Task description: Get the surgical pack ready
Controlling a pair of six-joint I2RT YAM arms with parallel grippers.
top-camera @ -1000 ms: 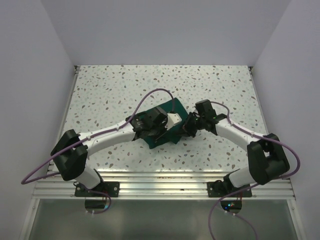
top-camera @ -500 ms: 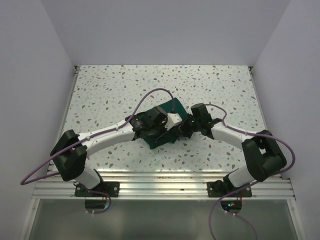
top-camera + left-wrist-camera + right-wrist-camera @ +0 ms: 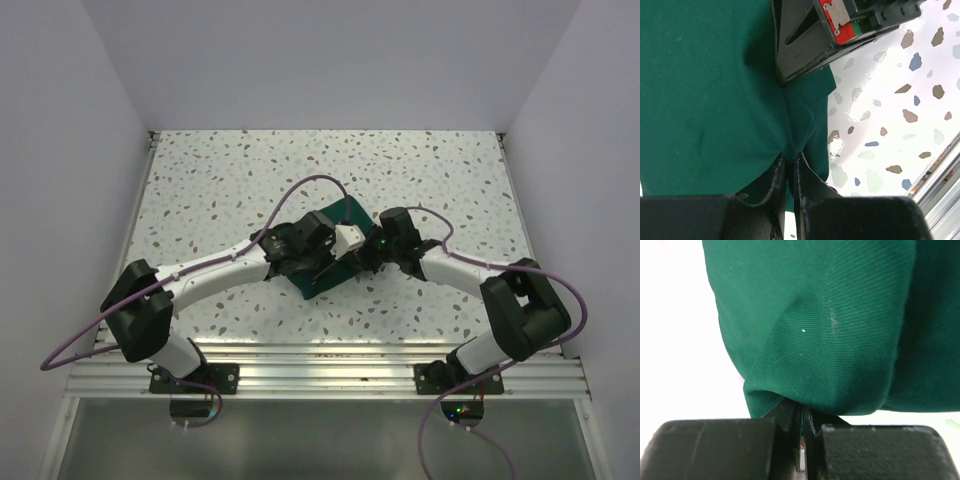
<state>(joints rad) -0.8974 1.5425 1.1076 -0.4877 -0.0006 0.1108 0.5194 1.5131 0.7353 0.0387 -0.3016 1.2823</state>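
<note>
Reaching in from the near edge, we have our left gripper (image 3: 788, 161) and right gripper (image 3: 802, 414) each pinched tight on a fold of the dark green drape (image 3: 350, 212), which lies bundled between them mid-way across the speckled table (image 3: 220, 180).

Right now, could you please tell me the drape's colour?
The drape is plain dark green, clearest in the right wrist view.

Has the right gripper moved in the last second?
Yes. The right gripper slid slightly left, staying at the green drape.
</note>
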